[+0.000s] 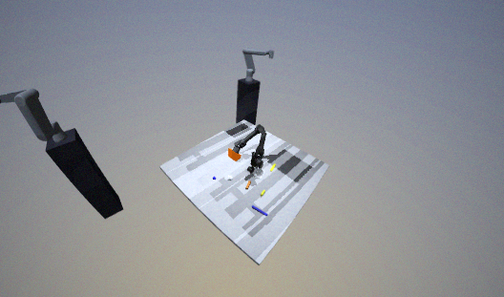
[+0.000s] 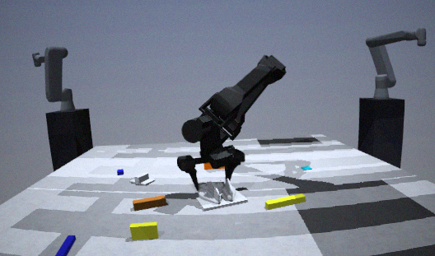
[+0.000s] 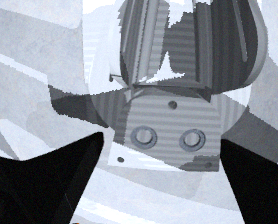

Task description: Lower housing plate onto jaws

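Housing plate, as I read the wrist view, is the flat pale piece with two round rings, lying between the claw's fingertips at the end of the two curved halves. Those stand upright on the white base. The claw has its fingers apart, one on each side of the plate, with nothing clamped. In the exterior view I cannot pick the plate out from the rest of the white assembly.

The step in hand looks like letting go and backing off, late in the job. Before leaving, it would be worth checking that both rings sit evenly around their stubs; whether the plate is fully down I cannot tell. If it is, keep the fingers wide and lift straight up, since the fingertips are near its edges and a sideways drift could catch one and tip it. If one side rides high, a light, centred press with closed fingertips should level it. The orange block to the left and the yellow bar to the right can stay put.
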You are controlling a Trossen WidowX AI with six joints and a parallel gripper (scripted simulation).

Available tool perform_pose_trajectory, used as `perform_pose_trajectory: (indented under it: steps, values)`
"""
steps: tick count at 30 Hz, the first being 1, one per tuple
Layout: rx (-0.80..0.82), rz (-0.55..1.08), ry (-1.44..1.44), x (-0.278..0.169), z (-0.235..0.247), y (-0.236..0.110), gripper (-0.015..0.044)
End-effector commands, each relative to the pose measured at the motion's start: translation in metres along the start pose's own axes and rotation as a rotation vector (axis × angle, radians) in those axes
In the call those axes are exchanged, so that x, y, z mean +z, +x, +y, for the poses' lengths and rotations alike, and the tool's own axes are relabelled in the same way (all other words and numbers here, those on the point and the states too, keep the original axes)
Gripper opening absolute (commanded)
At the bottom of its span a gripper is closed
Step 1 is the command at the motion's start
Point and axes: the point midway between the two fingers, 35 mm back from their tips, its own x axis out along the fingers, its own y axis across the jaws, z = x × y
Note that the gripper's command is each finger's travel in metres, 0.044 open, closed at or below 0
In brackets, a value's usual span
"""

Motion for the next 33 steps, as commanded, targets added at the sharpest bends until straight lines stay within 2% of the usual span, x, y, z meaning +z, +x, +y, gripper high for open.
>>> perform_pose_trajectory:
  steps: [1,5,12,21,33]
  values:
    - [-0.010,-0.008,-0.004,0.003,-0.003,-0.030,0.0440]
    - [-0.005,-0.009,-0.004,-0.001,0.001,-0.068,0.0440]
    - [-0.009,-0.016,-0.001,0.000,0.000,-0.063,0.0440]
    - [-0.009,-0.005,0.001,-0.059,0.022,-0.118,0.0440]
    - [-0.008,-0.005,0.001,-0.061,0.022,-0.119,0.0440]
